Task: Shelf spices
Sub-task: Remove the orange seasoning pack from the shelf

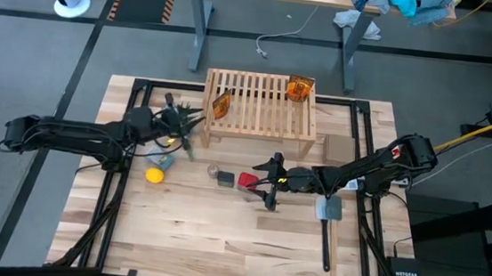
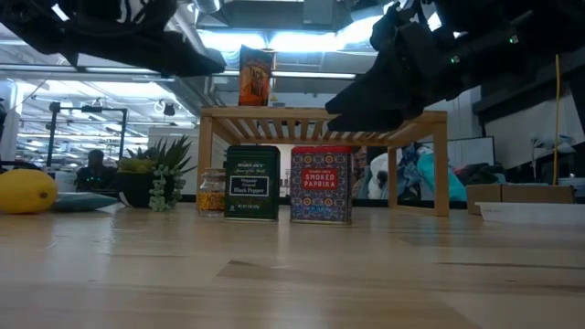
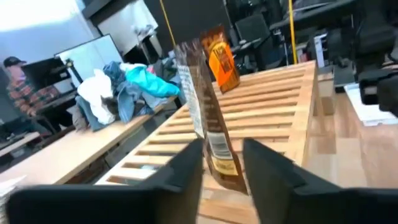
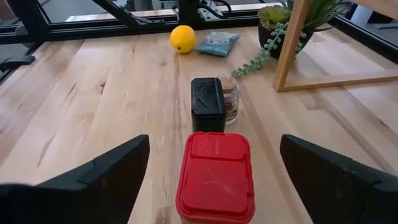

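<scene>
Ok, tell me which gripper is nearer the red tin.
Right. The right gripper hovers open around the red tin; the left gripper is away at the shelf.

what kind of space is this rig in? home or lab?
Likely a lab or workshop, not a home: ceiling strip lights over an open floor, a desk piled with clothes, and a seated person at workstations beyond the table.

Two orange packets [image 1: 221, 105] [image 1: 299, 89] upright on light-wood shelf [image 1: 262, 113], red tin [image 1: 248, 180], dark grey box [image 1: 225, 178], tiny clear jar [image 1: 213, 169] in front
</scene>
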{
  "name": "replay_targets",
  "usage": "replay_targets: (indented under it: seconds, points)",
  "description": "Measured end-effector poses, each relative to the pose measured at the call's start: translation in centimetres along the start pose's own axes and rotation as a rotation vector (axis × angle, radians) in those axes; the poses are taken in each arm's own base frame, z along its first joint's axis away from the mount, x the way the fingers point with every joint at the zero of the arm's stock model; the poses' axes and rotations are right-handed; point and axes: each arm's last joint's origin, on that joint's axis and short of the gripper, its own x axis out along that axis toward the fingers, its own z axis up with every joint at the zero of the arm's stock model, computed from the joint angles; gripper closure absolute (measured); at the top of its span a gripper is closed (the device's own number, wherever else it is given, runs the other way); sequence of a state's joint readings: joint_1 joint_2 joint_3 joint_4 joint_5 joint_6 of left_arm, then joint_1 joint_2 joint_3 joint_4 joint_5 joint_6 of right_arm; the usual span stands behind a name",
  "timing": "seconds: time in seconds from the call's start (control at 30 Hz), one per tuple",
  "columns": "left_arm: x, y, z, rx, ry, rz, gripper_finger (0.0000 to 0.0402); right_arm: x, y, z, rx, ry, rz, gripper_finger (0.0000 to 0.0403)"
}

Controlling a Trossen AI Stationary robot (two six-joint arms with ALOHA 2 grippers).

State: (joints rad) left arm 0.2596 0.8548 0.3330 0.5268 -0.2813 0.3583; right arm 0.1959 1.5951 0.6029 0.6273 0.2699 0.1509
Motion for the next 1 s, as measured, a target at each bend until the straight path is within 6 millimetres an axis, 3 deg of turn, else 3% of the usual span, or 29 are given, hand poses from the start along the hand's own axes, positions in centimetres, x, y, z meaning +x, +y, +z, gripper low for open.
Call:
replay_targets:
  seconds: [0.13,0.27,0.7,0.83,1.0]
  points:
    - [0.9,0.1,-0.1,0.045,0.029,0.013,0.0223,0.0,0.0,0.0,0.002,-0.006,-0.01,0.0036]
    - [1.8,0.0,0.3,0.05,0.037,0.011,0.0194,0.0,-0.1,0.1,0.007,-0.009,-0.027,0.0036]
    - [5.9,-0.5,0.1,0.047,0.045,0.027,0.0201,0.0,-0.1,0.1,0.009,-0.011,-0.034,0.0036]
    - [6.8,-0.5,-0.4,0.061,0.077,0.031,0.0234,0.0,-0.1,0.1,0.01,-0.011,-0.034,0.0036]
    - [7.0,-0.6,-0.6,0.076,0.092,0.026,0.0345,0.0,-0.1,0.1,0.01,-0.01,-0.034,0.0036]
